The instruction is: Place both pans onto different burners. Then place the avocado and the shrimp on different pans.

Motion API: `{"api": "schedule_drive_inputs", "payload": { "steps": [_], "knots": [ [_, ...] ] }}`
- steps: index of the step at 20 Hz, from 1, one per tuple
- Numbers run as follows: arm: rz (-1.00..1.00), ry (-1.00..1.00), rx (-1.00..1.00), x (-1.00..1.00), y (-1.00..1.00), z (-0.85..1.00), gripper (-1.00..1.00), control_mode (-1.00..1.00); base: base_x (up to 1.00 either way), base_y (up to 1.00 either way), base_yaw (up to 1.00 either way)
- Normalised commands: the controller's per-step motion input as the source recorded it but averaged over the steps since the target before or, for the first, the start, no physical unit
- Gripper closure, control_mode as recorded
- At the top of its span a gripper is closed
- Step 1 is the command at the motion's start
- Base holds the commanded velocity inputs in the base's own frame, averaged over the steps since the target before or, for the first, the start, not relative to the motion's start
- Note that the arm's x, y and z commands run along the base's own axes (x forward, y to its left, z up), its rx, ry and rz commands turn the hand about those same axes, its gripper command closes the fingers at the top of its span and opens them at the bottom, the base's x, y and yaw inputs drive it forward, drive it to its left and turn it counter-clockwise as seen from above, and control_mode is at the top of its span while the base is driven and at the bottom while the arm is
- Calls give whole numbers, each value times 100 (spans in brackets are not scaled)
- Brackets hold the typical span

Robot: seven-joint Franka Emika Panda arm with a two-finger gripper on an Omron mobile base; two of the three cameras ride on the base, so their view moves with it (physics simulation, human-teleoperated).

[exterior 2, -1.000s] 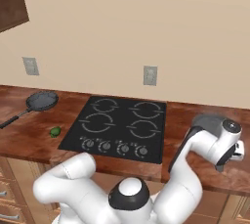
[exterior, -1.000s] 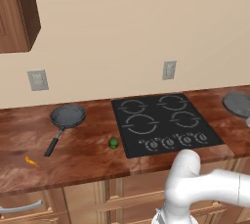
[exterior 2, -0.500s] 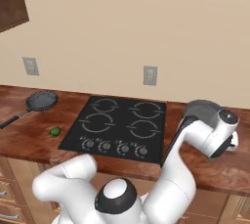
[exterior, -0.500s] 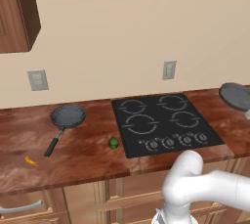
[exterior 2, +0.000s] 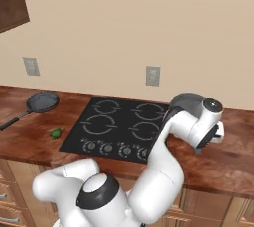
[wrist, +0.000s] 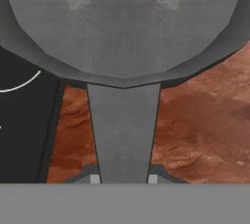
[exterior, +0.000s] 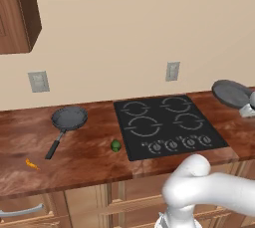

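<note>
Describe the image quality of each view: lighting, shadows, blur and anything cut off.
Left base view: flat, even rendered light, soft overall; the raised pan is cut by the right edge, and the shrimp is a small smudge. Right base view: the arm hides that pan; the other pan is sharp enough. Hand view: the held pan's inside looms close and grainy, over the counter.

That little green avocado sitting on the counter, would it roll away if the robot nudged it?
Probably yes: the avocado looks nearly round and lies free on the flat wooden counter, touching nothing. It is small beside the pan, so likely light. Its rounded sides might slip from a pinch.
</note>
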Motion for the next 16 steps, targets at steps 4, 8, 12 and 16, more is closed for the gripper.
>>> {"api": "schedule_drive_inputs", "payload": {
  "steps": [4, 8, 12, 16],
  "knots": [
    [3, 0, -1, -17, 49, 6, 100, -100, 0, 0, 0],
    [3, 0, -4, -17, 44, 0, 100, -100, 0, 0, 0],
    [3, 0, -10, -16, 50, 0, 100, -100, 0, 0, 0],
    [3, 0, -11, -16, 51, 0, 100, -100, 0, 0, 0]
  ]
}}
